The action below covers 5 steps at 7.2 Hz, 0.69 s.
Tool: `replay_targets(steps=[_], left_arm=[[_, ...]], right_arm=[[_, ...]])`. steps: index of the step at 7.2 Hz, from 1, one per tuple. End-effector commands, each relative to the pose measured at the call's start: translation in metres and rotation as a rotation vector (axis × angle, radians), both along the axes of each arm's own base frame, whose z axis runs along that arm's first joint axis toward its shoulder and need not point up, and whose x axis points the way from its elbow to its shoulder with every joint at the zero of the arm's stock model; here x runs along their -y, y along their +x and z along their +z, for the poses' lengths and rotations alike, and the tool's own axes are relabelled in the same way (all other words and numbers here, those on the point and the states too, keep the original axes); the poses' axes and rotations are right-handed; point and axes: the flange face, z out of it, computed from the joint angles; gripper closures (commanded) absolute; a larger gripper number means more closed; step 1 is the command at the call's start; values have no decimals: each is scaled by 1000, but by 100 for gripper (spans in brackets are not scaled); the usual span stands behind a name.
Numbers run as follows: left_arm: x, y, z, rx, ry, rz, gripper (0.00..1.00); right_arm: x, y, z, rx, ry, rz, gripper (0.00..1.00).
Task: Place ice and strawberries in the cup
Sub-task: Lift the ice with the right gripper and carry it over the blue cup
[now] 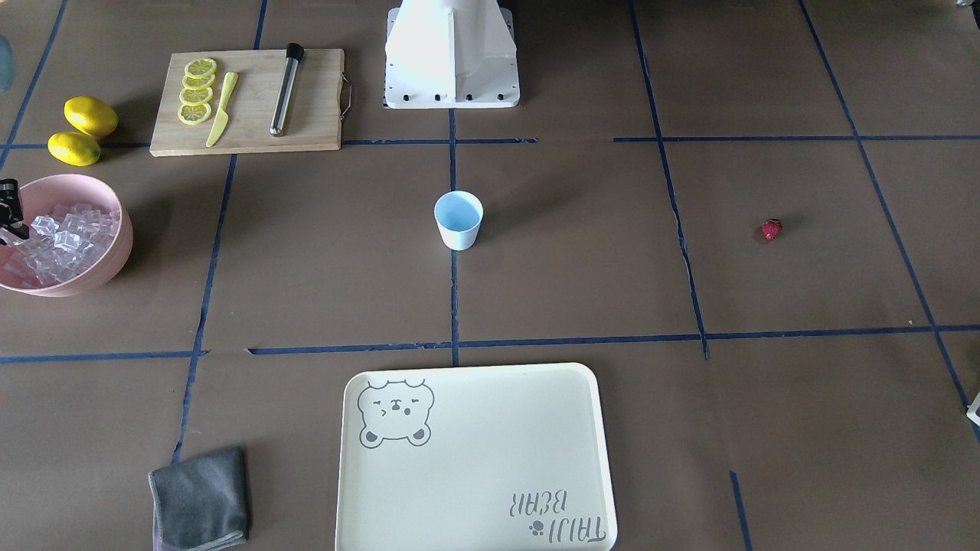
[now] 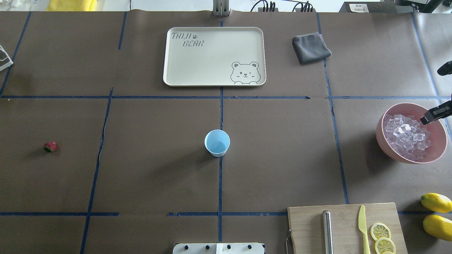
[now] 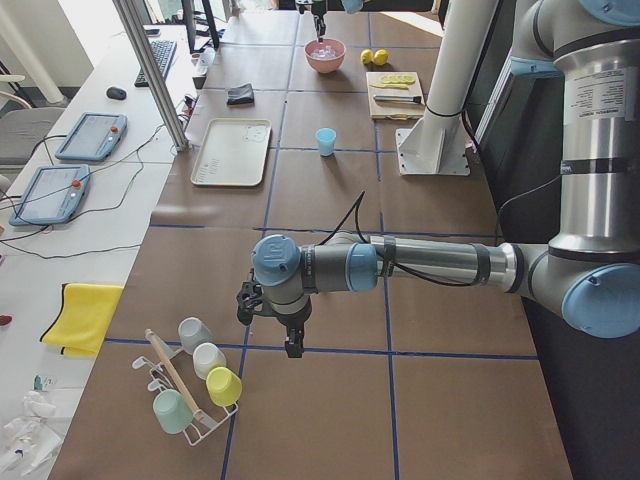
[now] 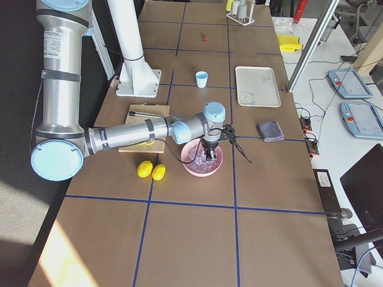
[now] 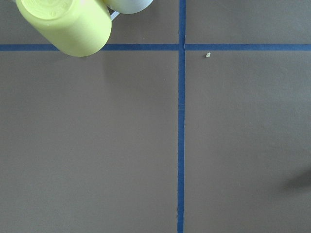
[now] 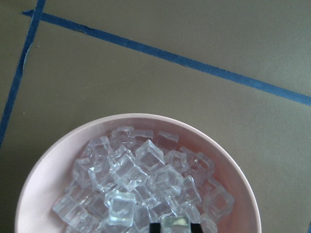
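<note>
Ice [image 6: 146, 165] fills the pink bowl [image 6: 53, 165], so my right gripper [image 6: 176, 226] dips there, pinching one cube for the cup [image 2: 217, 142] (left gripper's [image 3: 291, 345] opening: cannot tell).

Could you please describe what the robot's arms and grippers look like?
The left arm and right arm are silver-grey tubes with light-blue joint caps, white printed labels and black cables along the forearms. The left gripper and right gripper are black.
</note>
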Motion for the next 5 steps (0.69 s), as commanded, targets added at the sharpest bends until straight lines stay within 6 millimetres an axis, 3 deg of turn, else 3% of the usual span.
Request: replay_targets(steps=[1,3,4,5], left_arm=[[-1,0,0,-1,-1,-1,0],[-1,0,1,0,-11,-9,0],[-1,0,1,0,-14,-10,0],[-1,0,2,0,-15,-10,0]], right_arm=[[-7,16,-64,18,34,32,100],[21,-2,-130,108,65,26,100],[30,-30,-170,174,30,32,100],[30,-84,-219,217,-15,33,100]])
